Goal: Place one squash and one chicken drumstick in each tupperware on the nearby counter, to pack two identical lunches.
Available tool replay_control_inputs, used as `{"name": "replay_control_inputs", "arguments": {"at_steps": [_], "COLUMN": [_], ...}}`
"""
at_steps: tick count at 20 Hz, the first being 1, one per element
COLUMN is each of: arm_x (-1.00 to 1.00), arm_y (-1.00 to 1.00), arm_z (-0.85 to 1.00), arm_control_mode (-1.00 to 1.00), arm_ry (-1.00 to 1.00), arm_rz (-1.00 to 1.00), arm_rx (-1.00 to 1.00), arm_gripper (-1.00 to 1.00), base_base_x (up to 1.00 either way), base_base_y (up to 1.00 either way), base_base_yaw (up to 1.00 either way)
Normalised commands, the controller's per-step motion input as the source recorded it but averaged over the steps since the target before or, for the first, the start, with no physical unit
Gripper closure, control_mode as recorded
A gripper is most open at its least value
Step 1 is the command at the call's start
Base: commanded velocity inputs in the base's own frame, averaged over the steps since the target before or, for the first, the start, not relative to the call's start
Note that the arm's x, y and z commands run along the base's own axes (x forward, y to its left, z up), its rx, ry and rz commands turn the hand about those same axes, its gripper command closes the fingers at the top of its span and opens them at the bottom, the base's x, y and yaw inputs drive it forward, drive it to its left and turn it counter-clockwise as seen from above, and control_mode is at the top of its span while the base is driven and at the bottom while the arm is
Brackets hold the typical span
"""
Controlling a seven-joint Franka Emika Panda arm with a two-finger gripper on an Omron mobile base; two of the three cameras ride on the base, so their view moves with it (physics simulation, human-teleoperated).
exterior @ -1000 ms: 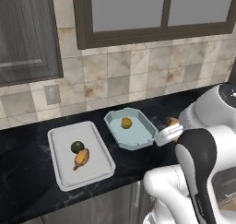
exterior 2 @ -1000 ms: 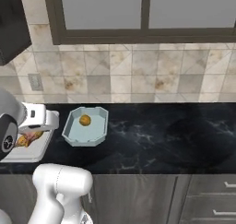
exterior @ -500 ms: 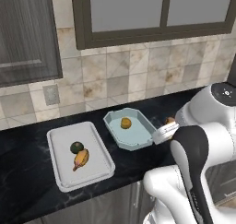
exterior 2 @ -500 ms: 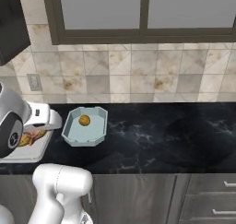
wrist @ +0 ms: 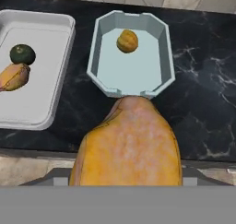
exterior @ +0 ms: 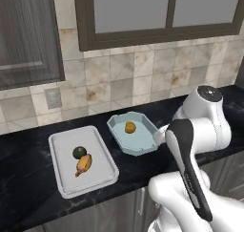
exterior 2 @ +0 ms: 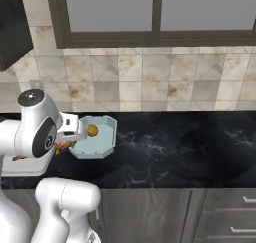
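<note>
gripper [wrist: 126, 184]: a chicken drumstick [wrist: 126, 142] is being held in it, the fingers hidden behind the meat; in the hand view it is being carried just short of the near wall of the pale-blue tupperware.
pale-blue tupperware [exterior: 145, 145]: is being kept on the counter [exterior 2: 190, 147], just right of the white one; the yellow-orange squash [exterior: 129, 127] is lying inside, toward its far end (also seen at [wrist: 127, 41] and [exterior 2: 92, 130]).
white tupperware [exterior: 102, 171]: the dark green squash [exterior: 79, 152] and the second drumstick [exterior: 83, 164] are being held in it, touching each other, squash behind.
held drumstick: thick end is being shown toward the camera, tapering end pointing at the blue container.
arm: is being seen bent over the counter edge beside the blue container.
</note>
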Motion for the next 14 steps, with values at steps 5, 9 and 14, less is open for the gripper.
{"name": "replay_control_inputs", "arguments": {"at_steps": [5, 9, 14], "arm_x": [0.63, 0.46, 0.25], "arm_y": [-0.06, 0.0, 0.0], "arm_z": [-0.48, -0.32, -0.13], "arm_control_mode": [-1.0, -1.0, -1.0], "arm_ry": [0.05, 0.02, 0.0], "arm_rz": [-0.02, -0.18, -0.24], "arm_rx": [0.0, 0.0, 0.0], "arm_gripper": [1.0, 1.0, 1.0], "base_base_x": [0.0, 0.0, 0.0], "base_base_y": [0.0, 0.0, 0.0], "base_base_yaw": [0.0, 0.0, 0.0]}}
